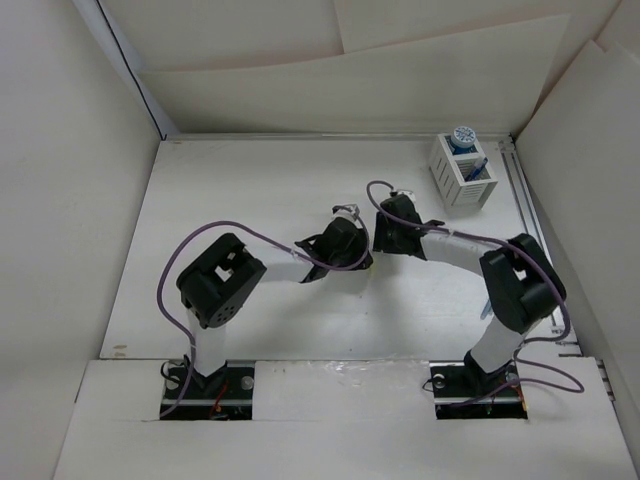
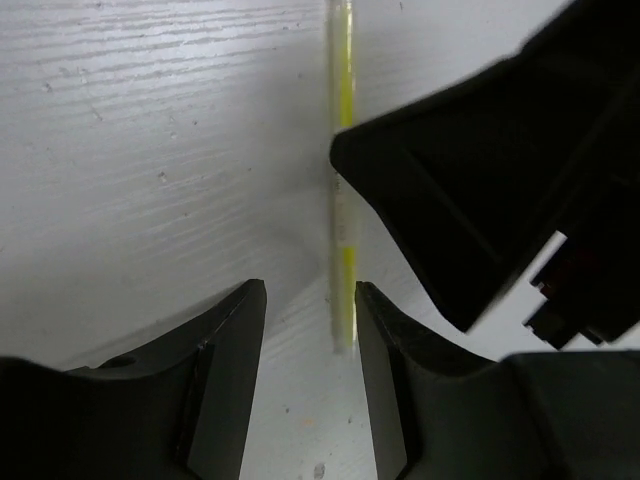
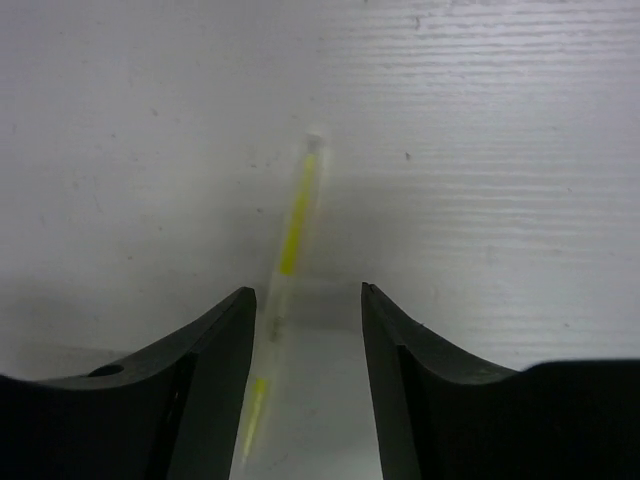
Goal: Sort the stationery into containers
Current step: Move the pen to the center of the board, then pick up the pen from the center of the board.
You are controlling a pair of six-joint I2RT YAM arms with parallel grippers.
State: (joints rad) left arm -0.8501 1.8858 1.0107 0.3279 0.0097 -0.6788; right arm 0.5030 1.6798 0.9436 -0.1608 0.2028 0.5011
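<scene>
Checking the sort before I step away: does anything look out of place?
The pale-yellow stick lies loose on the table, outside the white organizer box. Oddly, both the left gripper and the right gripper straddle it at once, jaws open, crowding each other. A roll and the blue pen sit in the box.

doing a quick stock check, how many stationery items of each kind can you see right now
patterned roll: 1
blue pen: 1
pale-yellow stick: 1
light-blue pen-like item: 1
total: 4
</scene>
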